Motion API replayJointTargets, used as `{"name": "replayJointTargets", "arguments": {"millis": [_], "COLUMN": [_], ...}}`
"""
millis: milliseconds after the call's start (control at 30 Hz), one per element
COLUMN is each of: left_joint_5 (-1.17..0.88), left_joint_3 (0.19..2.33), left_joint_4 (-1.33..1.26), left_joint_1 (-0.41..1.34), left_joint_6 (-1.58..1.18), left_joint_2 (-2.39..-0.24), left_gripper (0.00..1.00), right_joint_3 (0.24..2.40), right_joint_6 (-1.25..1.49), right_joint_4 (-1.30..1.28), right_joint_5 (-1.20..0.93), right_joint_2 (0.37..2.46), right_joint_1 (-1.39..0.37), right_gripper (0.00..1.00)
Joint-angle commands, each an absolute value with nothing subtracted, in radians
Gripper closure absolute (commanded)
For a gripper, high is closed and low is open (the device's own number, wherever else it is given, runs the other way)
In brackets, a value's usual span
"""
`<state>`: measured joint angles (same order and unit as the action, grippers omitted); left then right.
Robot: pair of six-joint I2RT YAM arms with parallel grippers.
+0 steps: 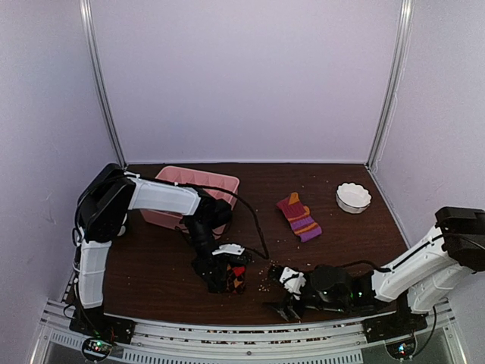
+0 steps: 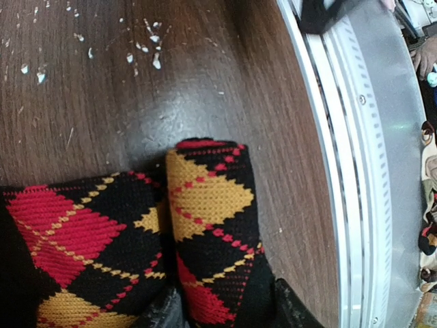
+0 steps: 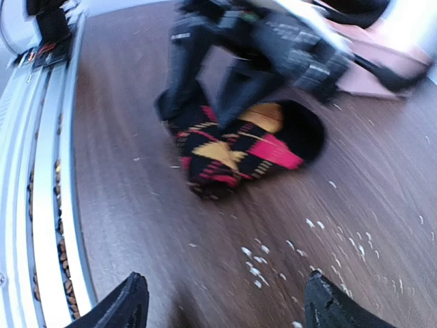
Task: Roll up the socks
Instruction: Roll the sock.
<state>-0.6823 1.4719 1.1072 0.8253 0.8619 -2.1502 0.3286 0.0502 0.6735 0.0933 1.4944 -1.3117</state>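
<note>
Sock (image 2: 208, 205) of argyle knit, doubled into a thick roll, sits pinched by left hand (image 1: 226, 277); right hand (image 3: 225, 301) spread.

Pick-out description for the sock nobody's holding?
Between the pink tray at back left and the white bowl at back right, a sock lies flat on the dark table. It is striped purple, orange and red, unlike the black argyle sock in the left hand.

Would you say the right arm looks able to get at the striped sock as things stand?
Probably yes: the right gripper is open and empty, and the striped sock lies on bare tabletop beyond it, apart from the white bowl. The left gripper, on the argyle sock, sits off to the side.
</note>
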Motion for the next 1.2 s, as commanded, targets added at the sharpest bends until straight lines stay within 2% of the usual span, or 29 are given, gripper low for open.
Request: {"name": "replayJointTargets", "arguments": {"millis": [0,233,367,633,833,867,1067,1133,1167], "left_joint_5": [-0.716,-0.718,-0.713,-0.699,-0.693,-0.692,-0.682,-0.673,-0.674], "left_joint_3": [1.498,1.501,1.503,1.516,1.529,1.529,1.522,1.501,1.485], "left_joint_4": [1.150,1.170,1.172,1.183,1.191,1.192,1.174,1.149,1.133], "left_joint_1": [0.819,0.818,0.818,0.818,0.818,0.818,0.818,0.818,0.816], "left_joint_6": [0.874,0.893,0.894,0.907,0.905,0.905,0.899,0.907,0.913], "left_joint_2": [-2.181,-2.178,-2.177,-2.186,-2.199,-2.199,-2.190,-2.164,-2.129], "left_gripper": [0.56,0.55,0.55,0.54,0.54,0.54,0.53,0.49,0.44], "right_joint_3": [0.459,0.600,0.657,0.738,0.744,0.745,0.752,0.763,0.772], "right_joint_6": [-0.130,-0.262,-0.314,-0.394,-0.427,-0.429,-0.408,-0.392,-0.384], "right_joint_4": [0.657,0.607,0.575,0.534,0.516,0.507,0.482,0.454,0.428], "right_joint_5": [0.036,0.004,-0.015,0.014,0.041,0.036,-0.010,-0.031,-0.048], "right_joint_2": [1.597,1.755,1.815,1.893,1.884,1.885,1.901,1.909,1.912], "right_joint_1": [-1.336,-1.320,-1.303,-1.288,-1.286,-1.287,-1.279,-1.273,-1.267], "right_gripper": [0.29,0.46,0.52,0.56,0.53,0.55,0.88,0.97,0.99]}}
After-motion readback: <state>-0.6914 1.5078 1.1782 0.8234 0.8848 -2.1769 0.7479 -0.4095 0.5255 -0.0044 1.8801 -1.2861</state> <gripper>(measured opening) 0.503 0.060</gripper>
